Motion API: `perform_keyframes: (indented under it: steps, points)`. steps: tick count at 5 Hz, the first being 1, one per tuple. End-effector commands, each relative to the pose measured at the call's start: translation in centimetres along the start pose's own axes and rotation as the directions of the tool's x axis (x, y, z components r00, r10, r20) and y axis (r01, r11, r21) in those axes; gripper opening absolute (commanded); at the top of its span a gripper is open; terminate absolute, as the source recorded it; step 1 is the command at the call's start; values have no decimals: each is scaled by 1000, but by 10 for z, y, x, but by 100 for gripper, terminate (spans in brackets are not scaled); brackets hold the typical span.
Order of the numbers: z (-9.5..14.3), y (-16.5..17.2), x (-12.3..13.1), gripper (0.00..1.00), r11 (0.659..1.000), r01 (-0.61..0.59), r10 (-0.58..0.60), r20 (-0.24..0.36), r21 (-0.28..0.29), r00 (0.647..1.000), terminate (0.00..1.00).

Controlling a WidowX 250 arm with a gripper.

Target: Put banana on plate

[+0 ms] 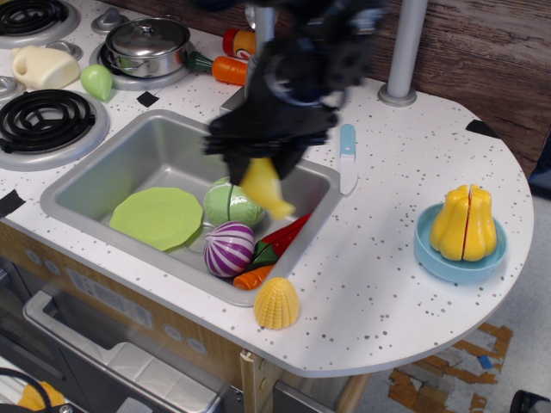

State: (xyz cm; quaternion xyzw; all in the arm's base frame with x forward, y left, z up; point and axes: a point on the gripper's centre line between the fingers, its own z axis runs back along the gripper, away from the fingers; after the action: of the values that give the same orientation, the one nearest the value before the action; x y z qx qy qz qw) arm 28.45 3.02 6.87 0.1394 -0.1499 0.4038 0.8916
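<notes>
My gripper [258, 165] is shut on the banana [267, 189], a glossy yellow toy hanging from the fingers with its thin end down and to the right. It hangs above the sink, over the green cabbage [231, 203]. The arm is blurred by motion. The light-green plate [157, 217] lies flat on the sink floor at the left, down and to the left of the banana.
The sink [129, 155] also holds a purple onion [229, 248], a red pepper [284, 234] and a carrot [254, 277]. A ribbed yellow corn dome [276, 303] stands on the counter in front. A split yellow squash [465, 224] sits in a blue dish at the right. A faucet stands behind the arm.
</notes>
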Motion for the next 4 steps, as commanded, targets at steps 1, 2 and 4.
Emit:
perform_keyframes:
  steps: [1,2,4]
  points:
    - [-27,38,36,0,993,66,-69,-24,-100,997,0]
    - [-53,47,45,0,982,113,-120,-41,-149,992,0]
    - [-110,62,64,0,964,181,-187,-11,-195,982,0]
